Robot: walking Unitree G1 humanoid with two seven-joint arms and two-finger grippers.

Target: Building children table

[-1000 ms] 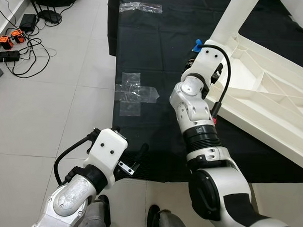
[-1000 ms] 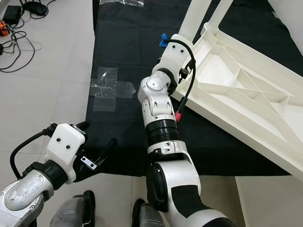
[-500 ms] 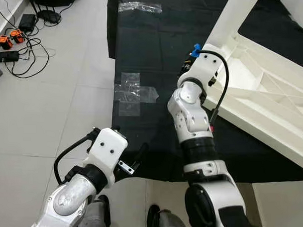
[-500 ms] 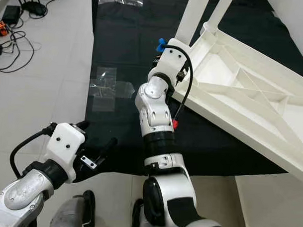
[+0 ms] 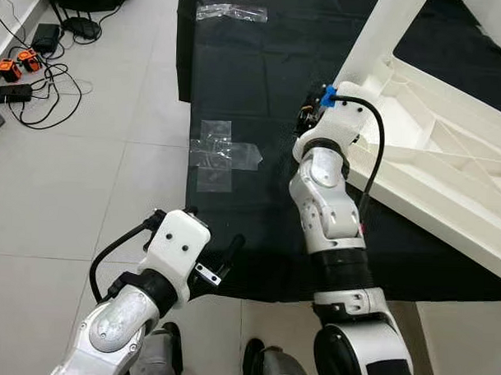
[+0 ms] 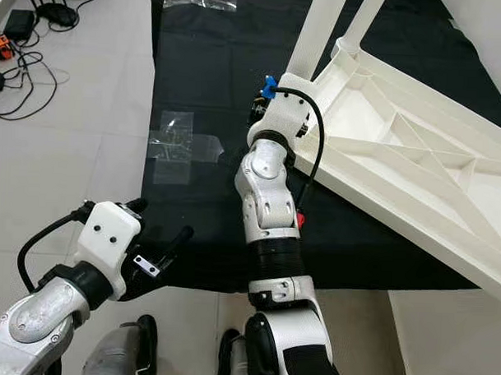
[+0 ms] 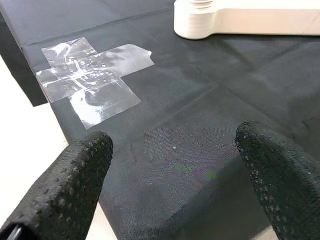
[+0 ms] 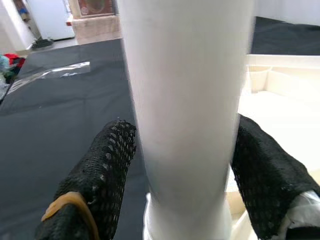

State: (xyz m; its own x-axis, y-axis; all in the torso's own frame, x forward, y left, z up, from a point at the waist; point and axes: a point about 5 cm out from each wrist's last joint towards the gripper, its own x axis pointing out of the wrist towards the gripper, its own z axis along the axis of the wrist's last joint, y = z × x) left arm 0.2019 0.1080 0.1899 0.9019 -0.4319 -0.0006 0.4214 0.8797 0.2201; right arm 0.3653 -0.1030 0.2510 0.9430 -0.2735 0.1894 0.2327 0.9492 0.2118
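- Right gripper (image 8: 185,165) was up at the near corner of the upturned white table top (image 5: 449,161), and through its wrist camera I saw its two black fingers (image 8: 100,175) sitting on either side of a white table leg (image 8: 187,100).
- Both pads looked pressed against the leg's round sides, so I read that gripper as clamped on the leg.
- From the head cameras the leg (image 6: 322,29) stood upright out of the corner socket of the table top, with a second leg (image 6: 365,15) rising just beside it.
- Table top lay underside up on the black cloth (image 5: 254,81), its ribs and cross-braces showing, and its far side ran off toward the robot's right.
- My right arm (image 5: 328,198) reached forward over the cloth to that corner, with a black cable looping off the wrist and a small blue part (image 5: 328,95) by the wrist housing.
- Left gripper (image 7: 175,165) hung low near the cloth's near edge, fingers (image 7: 65,190) well apart and nothing between them.
- Ahead of it on the cloth was a cross of clear tape (image 7: 92,75), and beyond that the rounded white corner of the table top (image 7: 200,20).
- More clear plastic (image 5: 232,12) lay at the cloth's far end.
- Off to the left on the tiled floor (image 5: 86,173) I saw black cables (image 5: 48,90) and some orange items (image 5: 18,62).
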